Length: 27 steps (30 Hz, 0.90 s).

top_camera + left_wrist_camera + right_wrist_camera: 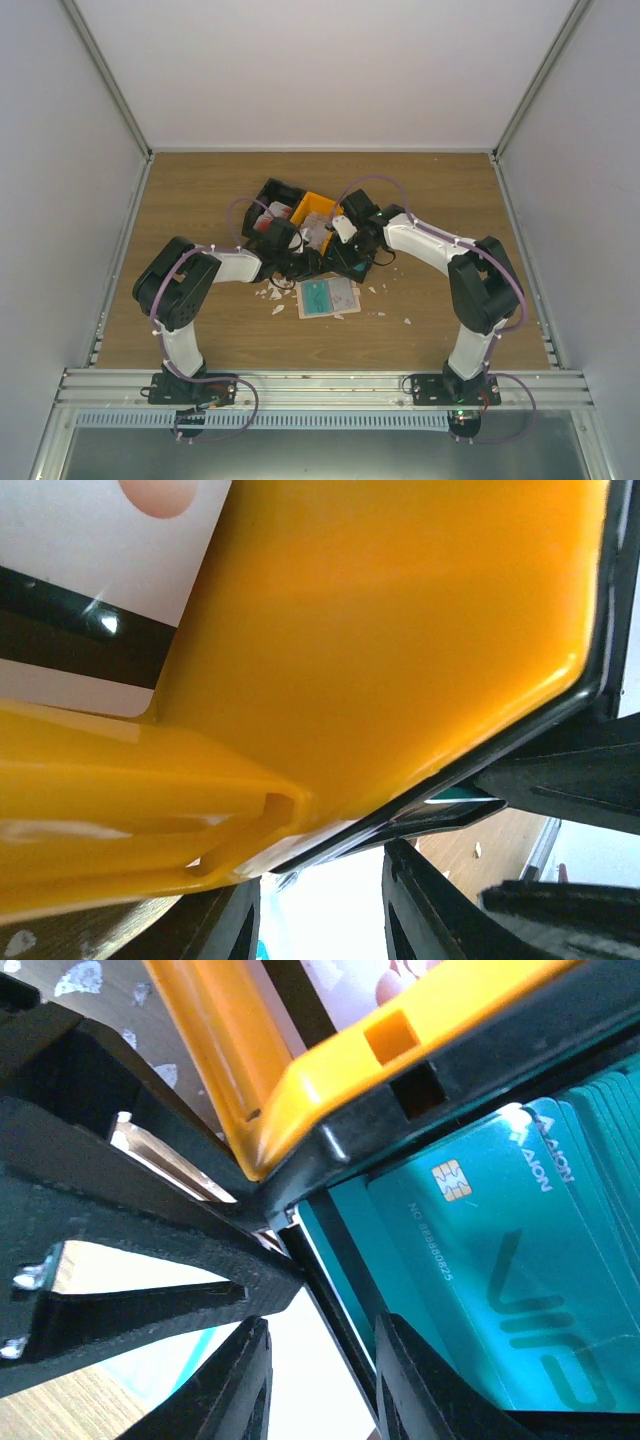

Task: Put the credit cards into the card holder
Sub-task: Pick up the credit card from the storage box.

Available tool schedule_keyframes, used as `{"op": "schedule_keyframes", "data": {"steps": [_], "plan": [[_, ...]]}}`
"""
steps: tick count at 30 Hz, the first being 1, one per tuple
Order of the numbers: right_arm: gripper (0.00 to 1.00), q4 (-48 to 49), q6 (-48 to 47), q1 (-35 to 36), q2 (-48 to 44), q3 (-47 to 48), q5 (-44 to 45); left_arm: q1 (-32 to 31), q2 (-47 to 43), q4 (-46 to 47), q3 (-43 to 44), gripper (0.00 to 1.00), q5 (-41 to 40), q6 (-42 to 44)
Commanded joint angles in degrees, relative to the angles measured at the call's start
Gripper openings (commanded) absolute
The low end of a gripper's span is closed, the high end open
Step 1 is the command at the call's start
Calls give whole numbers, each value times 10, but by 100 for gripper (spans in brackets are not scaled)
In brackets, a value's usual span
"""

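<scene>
- While both arms reach in to the joined bins at mid-bench, the card holder point(346, 296) lies flat on the bench point(200, 200) just on the near side of them, between the two arms, with a teal card point(320, 295) on it.
- Neither claw touches the card holder.
- The left claw point(320, 870) sits right against the orange bin point(400, 630); its jaws stand partly apart, and whether they pinch anything cannot be told.
- A white card with a dark stripe point(80, 600) shows up and to the left of that claw.
- The right claw point(322, 1325) sits at the corner where the orange bin meets the black bin point(430, 1090); its jaws are partly apart too, their grip unclear.
- A stack of teal credit cards point(480, 1260) stands in the black bin, just beside the right claw's right finger.
- White scraps point(270, 292) dot the bench near the card holder.
</scene>
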Motion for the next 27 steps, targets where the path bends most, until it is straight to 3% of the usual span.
{"op": "schedule_keyframes", "data": {"steps": [1,5,11,22,27], "plan": [[32,8,24,0,-23,-3,-44,-4,8,32,15,36,4,7],[33,27,46,-7,-35,-5,-72,-4,7,33,12,36,3,6],[38,53,69,-26,-48,-16,-27,-4,7,30,14,37,5,8],[42,48,12,-15,-7,-28,-7,-4,12,28,19,37,6,8],[40,43,0,-8,9,-27,-5,-4,15,27,22,36,7,7]]}}
